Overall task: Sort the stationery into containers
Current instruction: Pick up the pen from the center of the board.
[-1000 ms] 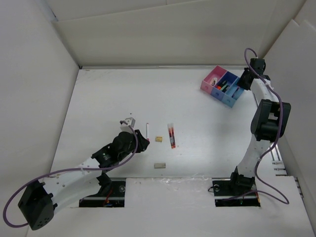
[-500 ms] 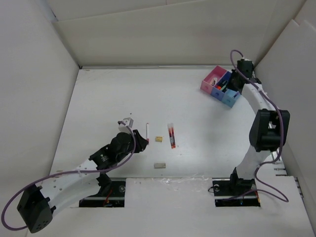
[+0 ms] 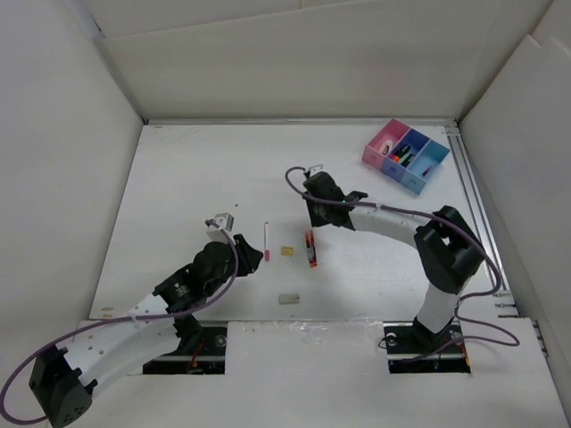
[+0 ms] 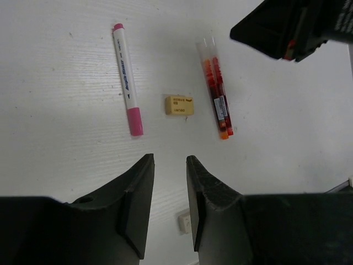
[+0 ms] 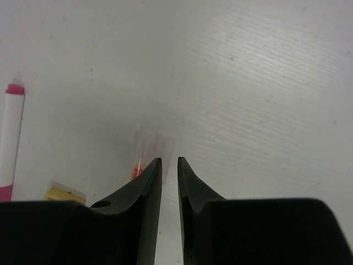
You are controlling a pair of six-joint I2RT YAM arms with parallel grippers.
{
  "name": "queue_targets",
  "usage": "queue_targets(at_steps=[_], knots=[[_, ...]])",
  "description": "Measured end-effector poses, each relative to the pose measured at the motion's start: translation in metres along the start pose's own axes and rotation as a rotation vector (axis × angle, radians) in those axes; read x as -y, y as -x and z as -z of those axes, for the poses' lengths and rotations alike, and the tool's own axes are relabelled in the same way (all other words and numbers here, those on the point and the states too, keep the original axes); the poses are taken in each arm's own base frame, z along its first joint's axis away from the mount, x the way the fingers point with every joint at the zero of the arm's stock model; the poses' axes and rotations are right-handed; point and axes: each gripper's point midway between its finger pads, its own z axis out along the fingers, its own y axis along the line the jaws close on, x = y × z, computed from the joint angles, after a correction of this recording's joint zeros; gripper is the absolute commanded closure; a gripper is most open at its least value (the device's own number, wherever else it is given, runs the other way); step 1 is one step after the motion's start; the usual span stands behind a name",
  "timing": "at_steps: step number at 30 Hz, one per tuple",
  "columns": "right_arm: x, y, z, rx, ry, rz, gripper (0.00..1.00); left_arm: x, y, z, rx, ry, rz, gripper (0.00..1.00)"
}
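Pen [image 4: 126, 80] — white, pink-capped, blue lettering, perhaps a highlighter.

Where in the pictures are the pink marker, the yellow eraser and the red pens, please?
pink marker [image 4: 126, 77]: left wrist view, middle of its white barrel.
yellow eraser [image 4: 179, 105]: left wrist view, centre of its top face.
red pens [image 4: 217, 91]: left wrist view, mid-length of the pair.

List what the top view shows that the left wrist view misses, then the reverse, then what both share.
Top view only: the three-bin tray at the back right, with items already inside. Left wrist view only: blue print on the pink-capped marker and the parted, empty fingers of the left tool. Both: that marker, the yellow eraser and the red pens.
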Motion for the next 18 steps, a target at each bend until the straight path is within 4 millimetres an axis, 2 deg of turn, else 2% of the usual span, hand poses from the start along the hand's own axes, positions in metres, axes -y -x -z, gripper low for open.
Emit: queue_targets(at_steps=[3,6,18], knots=[[-0.016,-0.023,-0.01,-0.043,-0.015,0.051,0.74,0.0,0.002,0.002,0.009,-0.002,0.002,0.74],[-0.021,-0.034,-0.014,-0.059,-0.036,0.068,0.72,-0.001,0.002,0.002,0.009,0.003,0.001,0.74],[-0.014,-0.044,-0.022,-0.068,-0.11,0.049,0.74,-0.002,0.001,0.002,0.007,0.006,0.0,0.74]])
